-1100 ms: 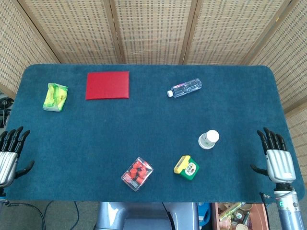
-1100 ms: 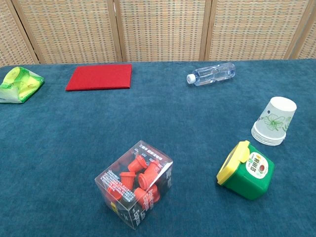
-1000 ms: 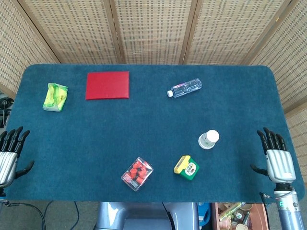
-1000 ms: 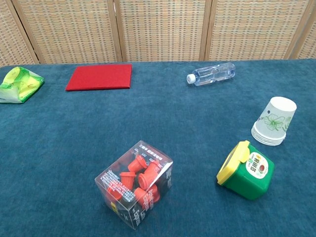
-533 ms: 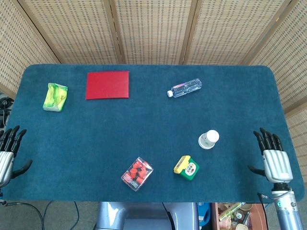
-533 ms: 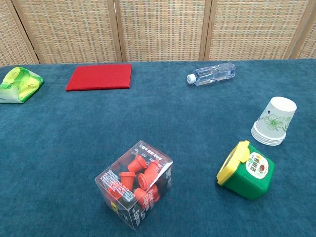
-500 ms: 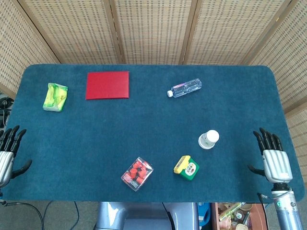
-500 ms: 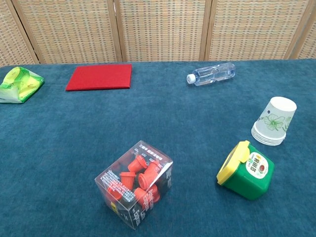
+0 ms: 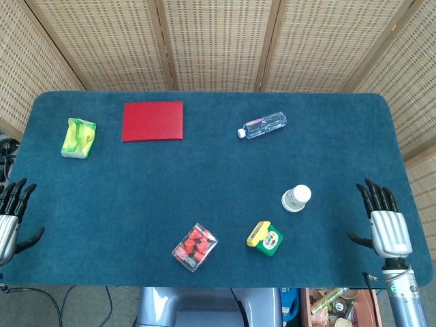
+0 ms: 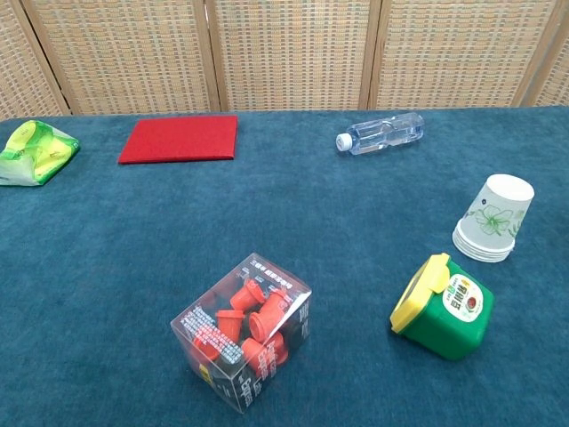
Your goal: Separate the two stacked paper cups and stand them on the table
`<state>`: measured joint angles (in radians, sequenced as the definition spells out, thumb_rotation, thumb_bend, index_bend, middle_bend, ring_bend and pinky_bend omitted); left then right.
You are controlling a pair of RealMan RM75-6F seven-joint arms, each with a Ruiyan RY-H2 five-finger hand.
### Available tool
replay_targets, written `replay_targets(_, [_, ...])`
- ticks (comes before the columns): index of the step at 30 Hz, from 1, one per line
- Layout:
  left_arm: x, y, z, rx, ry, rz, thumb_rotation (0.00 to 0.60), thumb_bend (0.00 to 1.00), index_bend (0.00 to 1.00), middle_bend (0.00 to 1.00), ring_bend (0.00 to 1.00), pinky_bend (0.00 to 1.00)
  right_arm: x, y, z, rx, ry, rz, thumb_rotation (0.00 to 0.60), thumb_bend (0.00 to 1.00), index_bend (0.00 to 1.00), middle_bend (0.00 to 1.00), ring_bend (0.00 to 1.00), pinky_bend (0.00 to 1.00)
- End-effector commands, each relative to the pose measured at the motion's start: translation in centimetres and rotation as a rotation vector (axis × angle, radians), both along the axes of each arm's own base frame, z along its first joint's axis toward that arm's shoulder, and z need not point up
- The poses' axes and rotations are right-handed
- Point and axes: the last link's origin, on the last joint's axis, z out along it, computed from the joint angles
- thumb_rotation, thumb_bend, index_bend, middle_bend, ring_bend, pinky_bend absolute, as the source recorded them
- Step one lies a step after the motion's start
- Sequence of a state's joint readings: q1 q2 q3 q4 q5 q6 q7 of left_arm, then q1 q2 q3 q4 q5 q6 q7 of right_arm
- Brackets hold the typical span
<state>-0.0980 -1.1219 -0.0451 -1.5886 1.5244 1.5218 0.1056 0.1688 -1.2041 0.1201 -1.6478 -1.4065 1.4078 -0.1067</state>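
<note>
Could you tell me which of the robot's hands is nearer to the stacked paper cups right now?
The right hand, open at the table's right edge, is much nearer the stacked paper cups. The left hand is open at the far left edge, across the table.

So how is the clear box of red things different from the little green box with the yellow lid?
The clear box is see-through, showing red pieces inside; the green box is opaque, so its contents are hidden. The clear box looks larger in the chest view. The green box has a yellow lid and a printed label on green; the clear box has only small print on its sides. Both rest untouched on the blue table, near its front edge.
</note>
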Motion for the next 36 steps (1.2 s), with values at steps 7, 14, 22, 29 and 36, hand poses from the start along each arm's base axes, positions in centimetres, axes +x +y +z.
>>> replay_targets(7, [-0.1, 0.2, -0.3, -0.012, 0.008, 0.004, 0.6, 0.28, 0.0, 0.0, 0.0, 0.0, 4.1, -3.3, -0.5, 0.074, -0.047, 0.063, 0.6, 0.08, 0.12, 0.0, 0.0, 0.1])
replay_targets(14, [-0.3, 0.4, -0.5, -0.02, 0.011, 0.014, 0.6, 0.28, 0.0, 0.0, 0.0, 0.0, 6.6, -6.5, -2.6, 0.186, -0.013, 0.046, 0.6, 0.08, 0.15, 0.01, 0.0, 0.13])
replay_targets(22, [-0.8, 0.7, -0.6, -0.026, 0.01, 0.031, 0.6, 0.28, 0.0, 0.0, 0.0, 0.0, 7.6, -8.3, -5.2, 0.27, 0.022, 0.004, 0.6, 0.08, 0.15, 0.01, 0.0, 0.13])
replay_targets(29, [-0.9, 0.8, -0.6, -0.024, 0.009, 0.034, 0.6, 0.28, 0.0, 0.0, 0.0, 0.0, 7.6, -9.3, -7.2, 0.317, 0.041, -0.036, 0.6, 0.08, 0.16, 0.02, 0.0, 0.14])
replay_targets(36, [-1.0, 0.8, -0.8, -0.032, 0.012, 0.037, 0.6, 0.28, 0.0, 0.0, 0.0, 0.0, 6.9, -10.4, -8.8, 0.339, 0.052, -0.073, 0.6, 0.09, 0.21, 0.06, 0.0, 0.18])
